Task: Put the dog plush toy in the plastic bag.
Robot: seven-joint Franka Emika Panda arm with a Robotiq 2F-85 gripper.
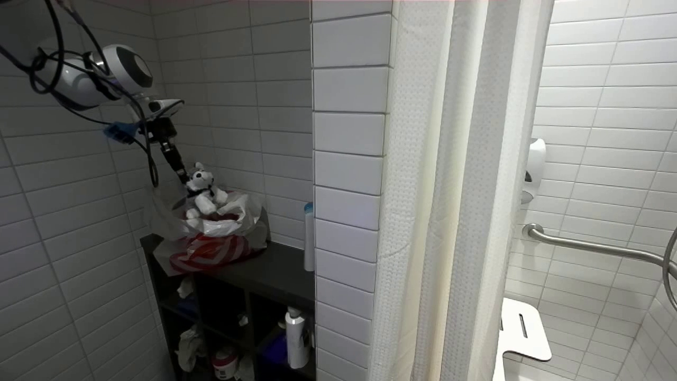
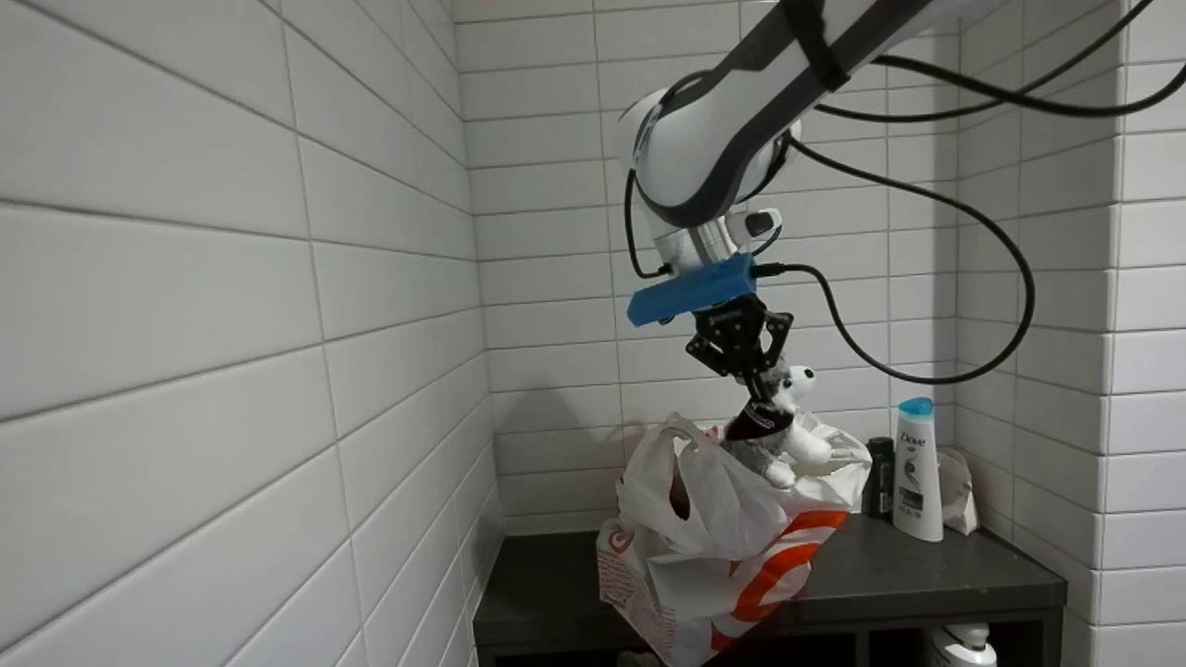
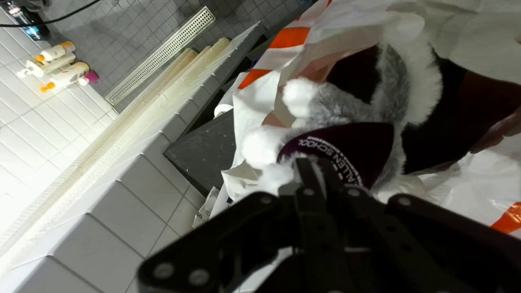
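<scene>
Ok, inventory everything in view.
cubby shelf: one, charcoal, by wall
plastic bag: one, white-red, shelf top
husky plush: one, grey-white, bag mouth
Dove bottle: one, white, shelf top
container: one, black, beside Dove
packet: one, pale, beside Dove
pump bottle: one, white, cubby
tub: one, red-white, cubby
shower curtain: one, cream, by pillar
grab bar: one, silver, beyond curtain
shower seat: one, white, below bar
drain grate: one, pale, floor
shower bottles: several, mostly white, floor
Panda arm: one, white, overhead
gripper: one, black, closed on plush
</scene>
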